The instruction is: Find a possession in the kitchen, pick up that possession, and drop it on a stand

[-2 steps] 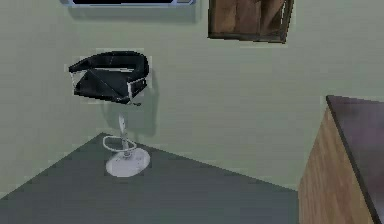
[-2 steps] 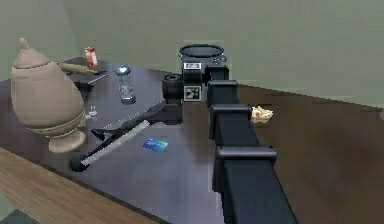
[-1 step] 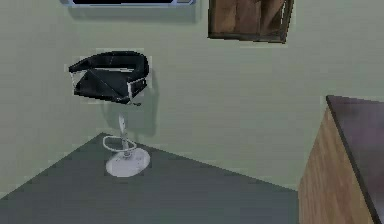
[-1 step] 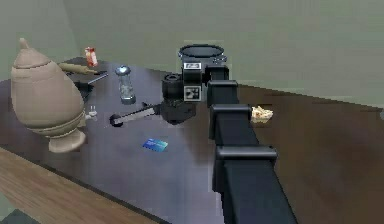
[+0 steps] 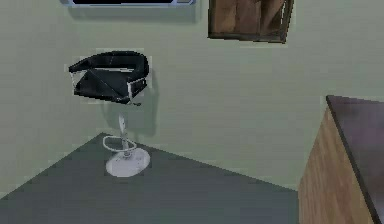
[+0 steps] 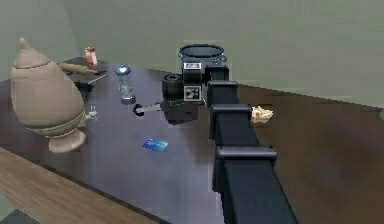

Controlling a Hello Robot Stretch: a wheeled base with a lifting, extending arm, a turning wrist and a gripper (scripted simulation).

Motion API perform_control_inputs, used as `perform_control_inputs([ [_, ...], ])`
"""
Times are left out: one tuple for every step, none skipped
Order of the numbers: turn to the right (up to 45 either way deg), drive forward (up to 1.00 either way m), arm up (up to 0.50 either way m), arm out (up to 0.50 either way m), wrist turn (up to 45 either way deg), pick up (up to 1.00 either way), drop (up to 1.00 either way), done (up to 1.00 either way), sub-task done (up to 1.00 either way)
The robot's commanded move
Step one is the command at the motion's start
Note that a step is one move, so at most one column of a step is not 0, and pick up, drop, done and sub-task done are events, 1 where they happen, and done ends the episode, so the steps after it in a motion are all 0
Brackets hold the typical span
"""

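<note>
Forward view first: a black bar stool (image 5: 112, 78) on a chrome foot stands in the corner, a brown framed picture (image 5: 250, 20) hangs on the wall above, and the wooden end of a table (image 5: 345, 150) pokes in at the right edge. Nothing to grab there, I'd say. The arm side view looks down on the dark table (image 6: 120, 175), with a big beige lidded vase (image 6: 45, 95) at the left and a little clear bottle (image 6: 125, 85) further back. A small flat blue thing (image 6: 154, 146) lies nearer the front, just left of the arm. My guess is the blue thing is the possession, since it looks like a card or slim phone, though it's too small to be sure. The hand (image 6: 148, 108) sits a bit beyond it, between it and the bottle. The hand isn't gripping anything, though I can't tell how its fingers are set. If it is a card it's probably light, stiff and slick, lying dead flat, so there's little to get under. I'd take it across its narrow edges, low to the table, and watch that it doesn't skid away.
</note>
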Motion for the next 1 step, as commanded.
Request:
perform_control_inputs([
  [0.0,0.00,-0.16,0.00,0.0,0.00,0.00,0.00,0.00],
])
